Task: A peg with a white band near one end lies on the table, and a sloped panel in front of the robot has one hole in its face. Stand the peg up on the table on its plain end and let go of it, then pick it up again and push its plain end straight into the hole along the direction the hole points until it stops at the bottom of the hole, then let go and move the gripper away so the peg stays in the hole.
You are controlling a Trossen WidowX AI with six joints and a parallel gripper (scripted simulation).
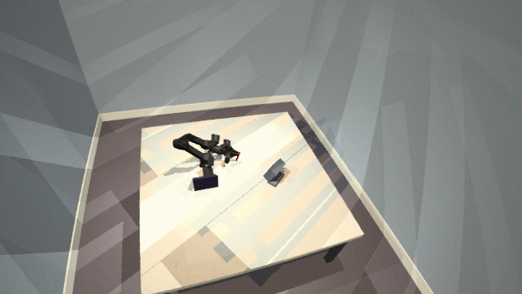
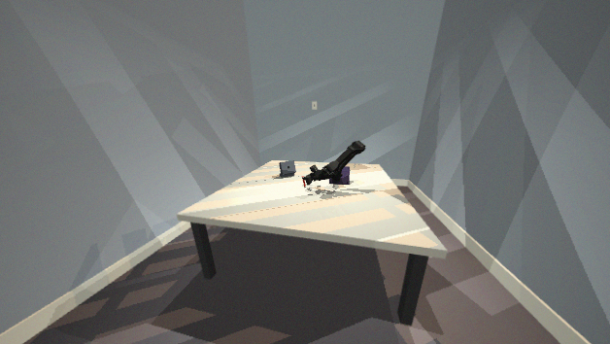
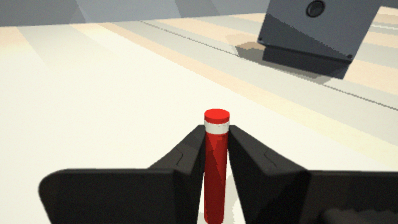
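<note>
My gripper (image 3: 216, 131) (image 1: 236, 156) (image 2: 305, 182) is shut on the red peg (image 3: 216, 170) (image 1: 238, 156) (image 2: 304, 183). In the wrist view the peg's white band (image 3: 216, 128) sits just under its red upper tip, which sticks out past the fingertips; the plain end points down toward the table. The gripper hangs low over the table (image 1: 249, 216) (image 2: 311, 219). The grey sloped panel (image 3: 320, 30) (image 1: 274, 171) (image 2: 288, 168) stands ahead and to the right, apart from the peg. Its round hole (image 3: 315, 7) shows in the panel's face in the wrist view.
The arm's dark purple base (image 1: 205, 182) (image 2: 343, 176) stands on the table behind the gripper. A thin seam line (image 3: 320, 82) runs across the table between the gripper and the panel. Room walls surround the table.
</note>
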